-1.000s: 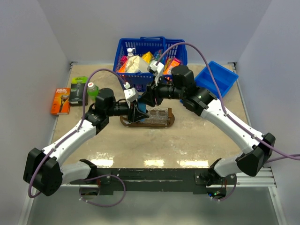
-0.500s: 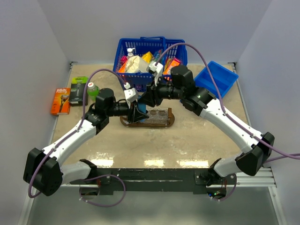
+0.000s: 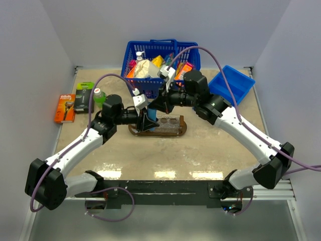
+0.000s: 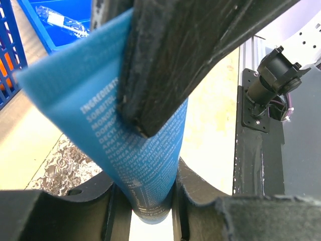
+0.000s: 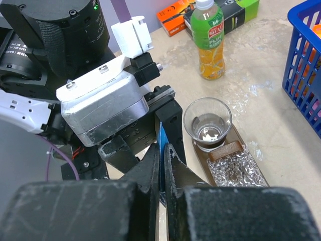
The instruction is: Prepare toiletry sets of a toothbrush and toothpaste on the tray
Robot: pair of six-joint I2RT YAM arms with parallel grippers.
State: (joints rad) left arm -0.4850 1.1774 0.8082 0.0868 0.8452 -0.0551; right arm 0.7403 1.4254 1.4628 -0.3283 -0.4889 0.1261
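A blue toothpaste tube (image 4: 143,150) is held over the left end of the dark wooden tray (image 3: 181,128), and both grippers have hold of it. My left gripper (image 4: 146,201) is shut on the tube's round lower end. My right gripper (image 5: 163,150) is shut on the flat crimped end, and only a thin blue edge (image 5: 161,136) shows between its fingers (image 4: 165,65). In the top view the two grippers (image 3: 149,121) (image 3: 155,107) meet nose to nose. A clear glass cup (image 5: 207,120) stands on the tray (image 5: 200,153). The toothbrush is out of view.
A blue basket (image 3: 160,63) full of packets stands behind the tray. A blue bin (image 3: 231,84) at back right holds a clear-wrapped item (image 4: 60,20). A green bottle (image 5: 209,40), a dark box (image 3: 84,96) and an orange box (image 3: 65,108) stand at left.
My right gripper's jaws have come together on the flat end of the tube. The left gripper has kept its hold and neither arm has shifted noticeably.
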